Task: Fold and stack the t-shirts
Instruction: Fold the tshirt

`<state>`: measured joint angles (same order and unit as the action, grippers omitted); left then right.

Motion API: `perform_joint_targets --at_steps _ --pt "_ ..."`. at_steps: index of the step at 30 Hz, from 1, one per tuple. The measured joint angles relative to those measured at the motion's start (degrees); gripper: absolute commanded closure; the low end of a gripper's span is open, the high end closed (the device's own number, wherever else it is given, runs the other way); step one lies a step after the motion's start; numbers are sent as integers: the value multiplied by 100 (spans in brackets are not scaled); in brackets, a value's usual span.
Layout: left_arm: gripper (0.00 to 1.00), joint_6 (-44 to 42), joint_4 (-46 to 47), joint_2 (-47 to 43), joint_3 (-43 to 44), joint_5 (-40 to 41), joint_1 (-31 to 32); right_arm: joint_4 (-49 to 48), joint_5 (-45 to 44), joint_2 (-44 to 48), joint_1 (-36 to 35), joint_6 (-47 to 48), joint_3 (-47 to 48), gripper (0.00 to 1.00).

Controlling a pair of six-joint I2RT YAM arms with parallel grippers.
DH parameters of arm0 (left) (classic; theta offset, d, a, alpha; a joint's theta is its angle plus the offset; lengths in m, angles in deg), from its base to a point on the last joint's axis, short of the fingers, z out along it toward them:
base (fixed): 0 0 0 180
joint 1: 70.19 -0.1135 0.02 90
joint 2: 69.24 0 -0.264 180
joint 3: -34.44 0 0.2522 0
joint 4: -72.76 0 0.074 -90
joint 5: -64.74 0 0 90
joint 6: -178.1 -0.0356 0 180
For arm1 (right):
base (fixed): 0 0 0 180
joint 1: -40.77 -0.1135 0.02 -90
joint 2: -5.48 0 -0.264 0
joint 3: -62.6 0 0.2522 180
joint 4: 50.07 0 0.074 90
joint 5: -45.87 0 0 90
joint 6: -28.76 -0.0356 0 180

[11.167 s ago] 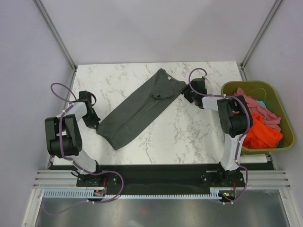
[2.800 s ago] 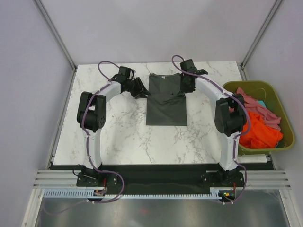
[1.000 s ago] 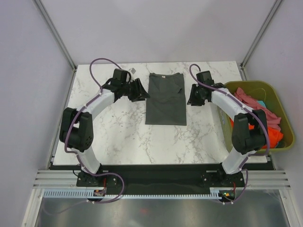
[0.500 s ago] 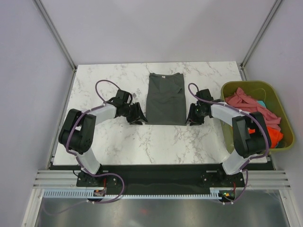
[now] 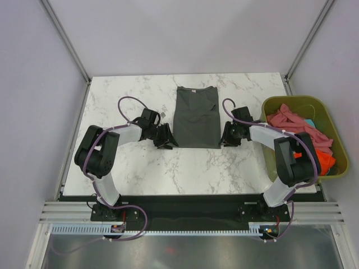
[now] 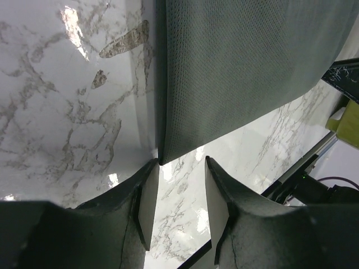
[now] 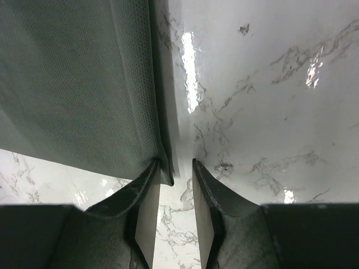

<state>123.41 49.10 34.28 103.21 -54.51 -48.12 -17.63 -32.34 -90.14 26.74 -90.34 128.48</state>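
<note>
Left gripper [image 6: 180,162], right gripper [image 7: 174,162] — t-shirt [image 5: 195,117] corners

The work surface is a rectangular tabletop [image 5: 140,168] with a glossy white marble pattern and grey veining. It occupies the centre of the top view, and in the wrist views it carries bright patches of reflected light [image 7: 188,56]. Plain pale lavender-grey walls [image 5: 185,33] enclose it at the top, left and right of the frame, with one slanted aluminium frame post [image 5: 64,39] at upper left and a second post [image 5: 308,39] at upper right. Across the bottom of the frame run a black strip [image 5: 185,204], silver slotted rails [image 5: 61,213] and a dull grey metal panel [image 5: 185,252].
</note>
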Motion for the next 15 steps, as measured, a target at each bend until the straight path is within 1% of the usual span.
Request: perform_joint_targets --at_steps 6,9,10,12,13,15 --pt "55 0 26 0 24 44 11 -166 114 -57 0 109 2 66" --pt "61 -2 26 2 33 85 11 -234 199 -76 0 151 -2 68" --pt "69 -2 24 2 33 90 11 -249 216 -76 0 162 -9 74" --pt "79 0 26 15 35 116 9 -275 247 -76 0 210 -31 85" --pt "88 -4 28 28 35 120 9 -286 251 -76 0 238 -46 98" --pt "98 4 26 57 35 129 11 -306 260 -76 -2 271 -81 100"
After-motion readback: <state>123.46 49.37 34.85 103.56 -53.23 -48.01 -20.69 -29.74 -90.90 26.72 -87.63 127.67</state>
